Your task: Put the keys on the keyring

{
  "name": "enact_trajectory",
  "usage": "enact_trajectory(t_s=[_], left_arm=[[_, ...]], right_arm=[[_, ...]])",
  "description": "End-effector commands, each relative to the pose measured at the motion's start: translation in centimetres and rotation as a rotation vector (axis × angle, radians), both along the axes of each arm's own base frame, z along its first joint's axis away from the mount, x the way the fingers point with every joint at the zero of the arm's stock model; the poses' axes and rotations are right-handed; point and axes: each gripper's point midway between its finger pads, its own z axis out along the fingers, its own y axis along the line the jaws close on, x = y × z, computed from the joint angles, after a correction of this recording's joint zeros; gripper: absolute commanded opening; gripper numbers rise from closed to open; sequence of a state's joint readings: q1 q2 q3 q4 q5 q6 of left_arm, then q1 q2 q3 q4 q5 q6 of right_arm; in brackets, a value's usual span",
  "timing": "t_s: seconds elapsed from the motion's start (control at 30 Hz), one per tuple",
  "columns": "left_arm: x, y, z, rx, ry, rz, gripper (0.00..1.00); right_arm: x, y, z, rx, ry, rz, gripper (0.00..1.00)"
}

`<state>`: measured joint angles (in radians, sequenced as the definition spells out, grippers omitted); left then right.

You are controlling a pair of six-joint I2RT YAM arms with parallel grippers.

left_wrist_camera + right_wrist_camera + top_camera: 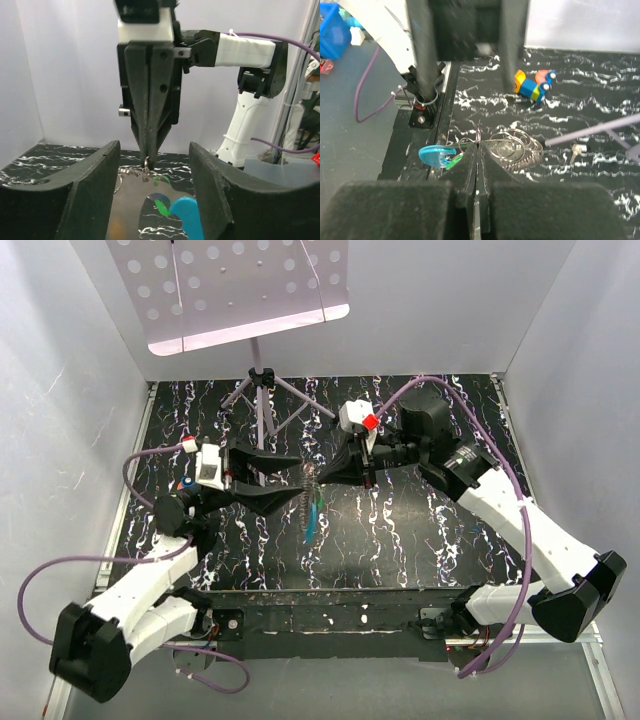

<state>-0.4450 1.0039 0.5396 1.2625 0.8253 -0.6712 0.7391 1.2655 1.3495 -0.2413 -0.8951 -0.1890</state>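
Observation:
My right gripper is shut on the keyring, a bunch of thin silvery loops held above the black marbled table. A light-blue tag and the small green-headed key hang from the ring beside the fingers. In the top view the ring hangs at the table's middle between both grippers, with the tag below it. My left gripper is open and empty. Its fingers stand on either side of the right gripper's tip, with the tag and green key between them.
A purple tripod stand with a perforated plate stands at the back centre. A small coloured toy lies on the table beyond the ring. A small silvery key lies by a tripod leg. White walls enclose the table.

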Motion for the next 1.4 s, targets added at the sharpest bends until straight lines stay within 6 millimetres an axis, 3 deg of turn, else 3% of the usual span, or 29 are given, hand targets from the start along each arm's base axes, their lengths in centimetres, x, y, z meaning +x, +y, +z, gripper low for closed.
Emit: enact_trajectory(t_s=[0.0, 0.13, 0.27, 0.3, 0.33, 0.5, 0.7, 1.07, 1.37], left_arm=[[-0.5, 0.8, 0.6, 0.139, 0.059, 0.066, 0.67], [0.6, 1.5, -0.6, 0.346, 0.207, 0.162, 0.82], [1.1, 0.7, -2.2, 0.456, 0.341, 0.096, 0.87], [1.2, 0.3, -2.5, 0.468, 0.377, 0.06, 0.96], [1.3, -0.1, -2.5, 0.47, 0.399, 0.024, 0.98], [2.4, -1.6, -2.6, 0.447, 0.403, -0.06, 0.98], [3.7, -3.4, -2.9, 0.447, 0.455, -0.155, 0.81], [4.2, -6.7, -6.5, 0.537, 0.501, -0.184, 0.59], [4.5, -8.1, -6.9, 0.577, 0.458, -0.189, 0.43]], right_arm=[[0.2, -2.5, -0.3, -0.096, -0.066, 0.006, 0.01], [0.1, -5.4, -3.0, -0.303, -0.073, 0.033, 0.01], [-0.6, -7.7, -4.8, -0.441, -0.108, 0.067, 0.01], [-0.6, -8.2, -4.9, -0.472, -0.109, 0.068, 0.01], [-0.6, -8.4, -5.1, -0.499, -0.104, 0.075, 0.01], [-1.0, -9.3, -6.4, -0.6, -0.027, 0.12, 0.01], [-0.4, -9.0, -6.8, -0.6, 0.059, 0.124, 0.01], [0.2, -8.5, -6.4, -0.557, 0.162, 0.13, 0.01], [0.1, -8.5, -6.5, -0.552, 0.183, 0.133, 0.01]])
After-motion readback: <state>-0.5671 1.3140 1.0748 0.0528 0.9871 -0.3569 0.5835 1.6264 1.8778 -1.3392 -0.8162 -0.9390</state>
